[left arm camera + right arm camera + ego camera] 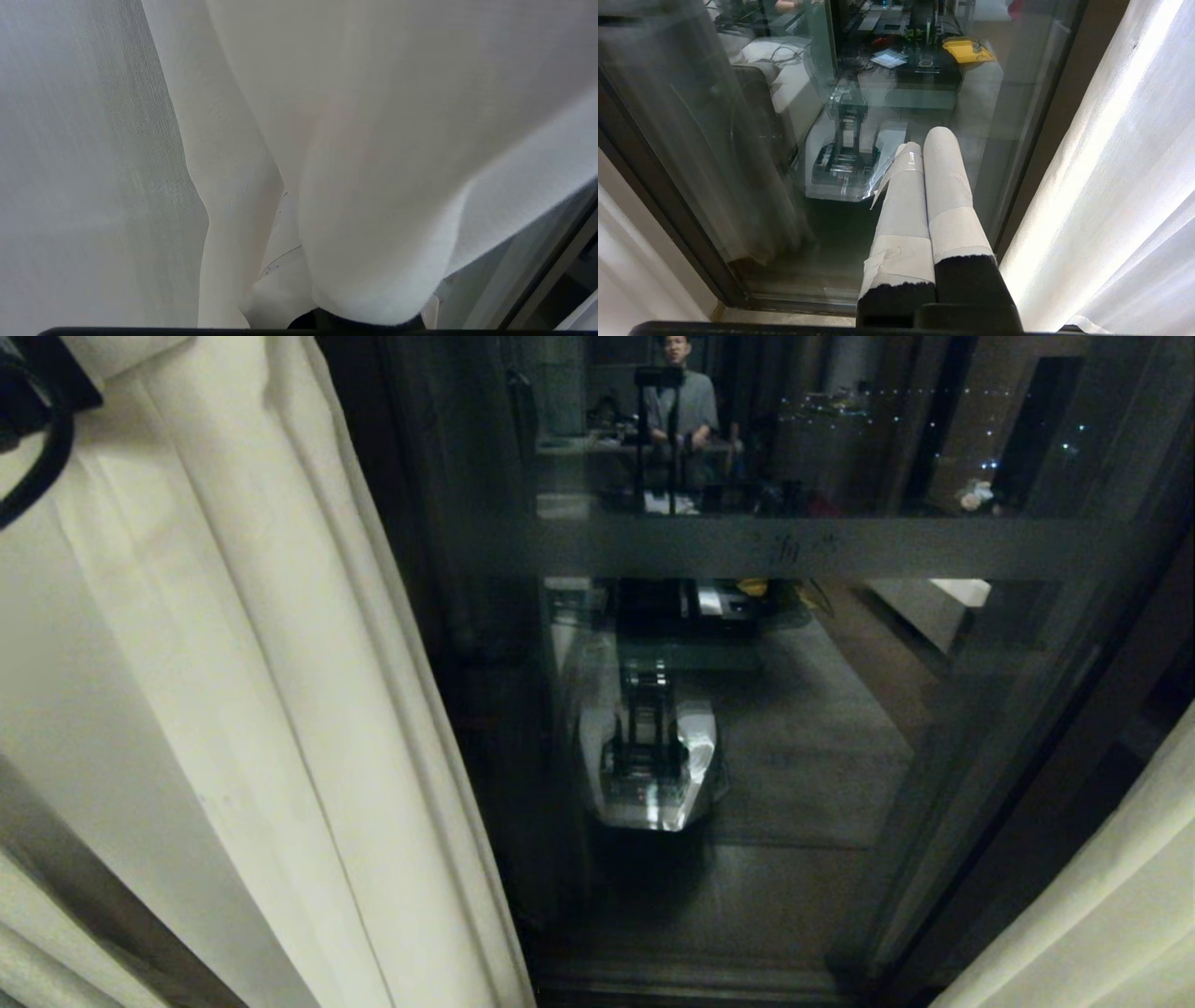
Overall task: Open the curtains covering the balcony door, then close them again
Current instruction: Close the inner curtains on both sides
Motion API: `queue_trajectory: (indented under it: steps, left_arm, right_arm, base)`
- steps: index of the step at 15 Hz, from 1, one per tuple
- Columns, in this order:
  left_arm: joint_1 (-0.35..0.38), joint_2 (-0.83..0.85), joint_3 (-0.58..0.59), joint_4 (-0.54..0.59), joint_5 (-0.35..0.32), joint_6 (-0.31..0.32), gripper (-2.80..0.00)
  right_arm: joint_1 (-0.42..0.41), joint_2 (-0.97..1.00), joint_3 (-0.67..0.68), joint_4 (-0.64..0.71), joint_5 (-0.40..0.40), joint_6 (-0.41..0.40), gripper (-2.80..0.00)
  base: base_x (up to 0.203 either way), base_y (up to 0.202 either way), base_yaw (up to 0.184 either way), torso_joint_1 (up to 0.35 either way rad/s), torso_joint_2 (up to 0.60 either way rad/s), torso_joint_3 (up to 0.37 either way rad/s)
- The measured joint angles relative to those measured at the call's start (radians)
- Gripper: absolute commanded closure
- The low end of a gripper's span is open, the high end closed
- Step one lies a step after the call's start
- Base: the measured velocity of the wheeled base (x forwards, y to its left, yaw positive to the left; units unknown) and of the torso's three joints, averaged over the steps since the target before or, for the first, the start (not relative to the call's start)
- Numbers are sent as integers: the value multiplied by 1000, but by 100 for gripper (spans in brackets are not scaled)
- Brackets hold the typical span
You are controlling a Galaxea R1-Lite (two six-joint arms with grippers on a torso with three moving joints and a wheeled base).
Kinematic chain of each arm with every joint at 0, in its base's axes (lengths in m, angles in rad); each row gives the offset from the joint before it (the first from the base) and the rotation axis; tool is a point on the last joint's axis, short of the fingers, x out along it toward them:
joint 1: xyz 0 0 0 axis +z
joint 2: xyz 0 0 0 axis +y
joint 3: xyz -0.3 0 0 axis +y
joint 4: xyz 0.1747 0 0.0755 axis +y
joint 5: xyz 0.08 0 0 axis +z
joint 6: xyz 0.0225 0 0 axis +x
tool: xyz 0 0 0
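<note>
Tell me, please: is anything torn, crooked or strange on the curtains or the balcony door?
Nothing looks damaged. The left curtain and right curtain hang apart, and the balcony door between them is whole. One small oddity: tape on the shut right gripper is peeling at one finger.

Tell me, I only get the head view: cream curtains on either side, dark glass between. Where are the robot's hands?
Observer: The left end effector is buried in the left curtain; the fabric drapes right over it.
Operator: Is it gripping the cloth?
Observer: The folds hide that, so a grip cannot be confirmed.
Operator: And the other one?
Observer: The right end effector is shut and empty, its white-taped fingers pointing at the balcony door glass, beside the right curtain.
</note>
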Motion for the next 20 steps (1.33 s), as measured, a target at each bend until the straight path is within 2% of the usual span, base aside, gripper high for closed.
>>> queue_trajectory:
  steps: [10, 20]
  left_arm:
    - [1, 12, 2, -1, 0, -6, 0]
    - [1, 16, 1, -4, 2, -6, 0]
  right_arm:
    - [0, 0, 0, -1, 0, 0, 0]
    - [0, 0, 0, 0, 0, 0, 0]
  base:
    - [0, -7, 1, -1, 0, 0]
    - [0, -183, 3, 0, 4, 1]
